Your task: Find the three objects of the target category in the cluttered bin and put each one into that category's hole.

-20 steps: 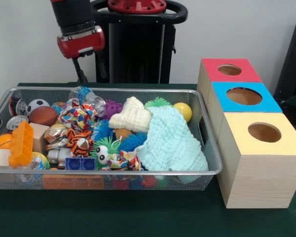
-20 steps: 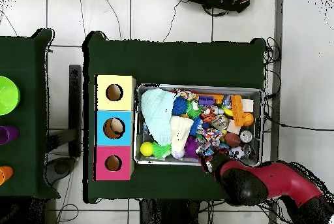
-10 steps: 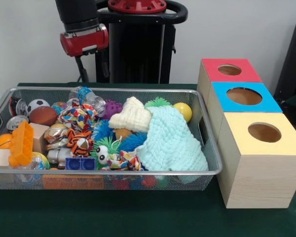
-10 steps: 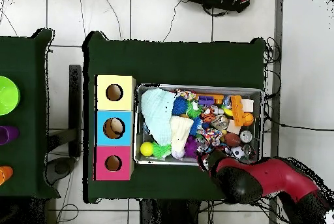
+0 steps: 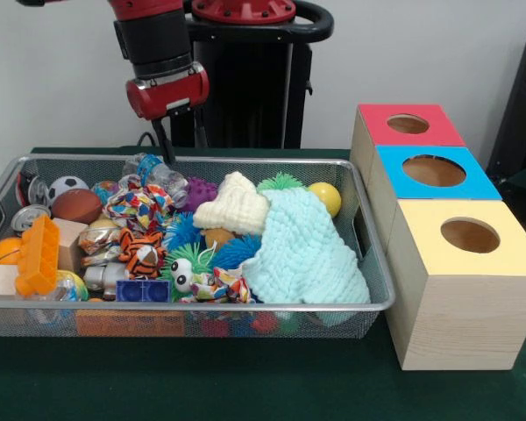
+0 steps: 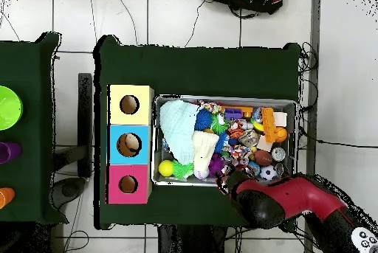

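Hovering claw point(image 5: 167, 151) above clear bottle point(image 5: 160, 174) at bin point(image 5: 245, 306) back rim.

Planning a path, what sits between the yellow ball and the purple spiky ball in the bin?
In the front view, the cream cloth and a green spiky ball.

Red arm point(image 6: 295, 200) beside cluttered bin point(image 6: 294, 128)

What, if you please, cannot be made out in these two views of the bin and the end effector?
- End effector: open or shut unclear; front view shows thin dark tips, overhead view hides it under the arm.
- Bin contents beneath the mint knitted cloth: covered in both views.
- Insides of the three box holes: only partly visible.
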You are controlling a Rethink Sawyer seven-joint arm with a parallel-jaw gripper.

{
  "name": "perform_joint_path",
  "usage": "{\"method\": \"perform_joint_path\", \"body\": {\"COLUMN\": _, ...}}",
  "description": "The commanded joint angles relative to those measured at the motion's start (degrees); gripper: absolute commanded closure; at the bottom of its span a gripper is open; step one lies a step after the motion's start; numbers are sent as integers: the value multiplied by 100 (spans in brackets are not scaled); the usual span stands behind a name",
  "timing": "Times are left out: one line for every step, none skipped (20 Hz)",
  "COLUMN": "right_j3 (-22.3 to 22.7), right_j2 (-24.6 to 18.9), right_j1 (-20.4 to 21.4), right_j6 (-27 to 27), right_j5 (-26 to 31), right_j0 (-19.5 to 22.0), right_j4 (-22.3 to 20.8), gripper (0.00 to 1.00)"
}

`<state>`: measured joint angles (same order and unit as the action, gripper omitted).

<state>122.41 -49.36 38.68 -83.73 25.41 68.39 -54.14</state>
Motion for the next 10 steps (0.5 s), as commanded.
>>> {"method": "perform_joint_path", "body": {"right_j3": -666, "right_j2": 274, "right_j1": -399, "right_j6": 370, "right_j5": -224, "right_j0": 57, "right_j4": -497, "gripper": 0}}
{"method": "perform_joint_path", "body": {"right_j3": -669, "right_j2": 241, "right_j1": -388, "right_j6": 407, "right_j5": -177, "right_j0": 88, "right_j4": -452, "gripper": 0}}
{"method": "perform_joint_path", "body": {"right_j3": -679, "right_j2": 209, "right_j1": -394, "right_j6": 454, "right_j5": -106, "right_j0": 116, "right_j4": -392, "gripper": 0}}
{"method": "perform_joint_path", "body": {"right_j3": -682, "right_j2": 186, "right_j1": -392, "right_j6": 476, "right_j5": -65, "right_j0": 142, "right_j4": -343, "gripper": 0}}
{"method": "perform_joint_path", "body": {"right_j3": -688, "right_j2": 162, "right_j1": -382, "right_j6": 488, "right_j5": -29, "right_j0": 161, "right_j4": -299, "gripper": 0}}
{"method": "perform_joint_path", "body": {"right_j3": -695, "right_j2": 151, "right_j1": -383, "right_j6": 499, "right_j5": 0, "right_j0": 167, "right_j4": -274, "gripper": 0}}
{"method": "perform_joint_path", "body": {"right_j3": -701, "right_j2": 140, "right_j1": -385, "right_j6": 509, "right_j5": 29, "right_j0": 173, "right_j4": -248, "gripper": 0}}
{"method": "perform_joint_path", "body": {"right_j3": -707, "right_j2": 129, "right_j1": -386, "right_j6": 519, "right_j5": 57, "right_j0": 179, "right_j4": -223, "gripper": 0}}
{"method": "perform_joint_path", "body": {"right_j3": -713, "right_j2": 119, "right_j1": -388, "right_j6": 529, "right_j5": 86, "right_j0": 185, "right_j4": -197, "gripper": 0}}
{"method": "perform_joint_path", "body": {"right_j3": -728, "right_j2": 96, "right_j1": -396, "right_j6": 568, "right_j5": 132, "right_j0": 209, "right_j4": -155, "gripper": 0}}
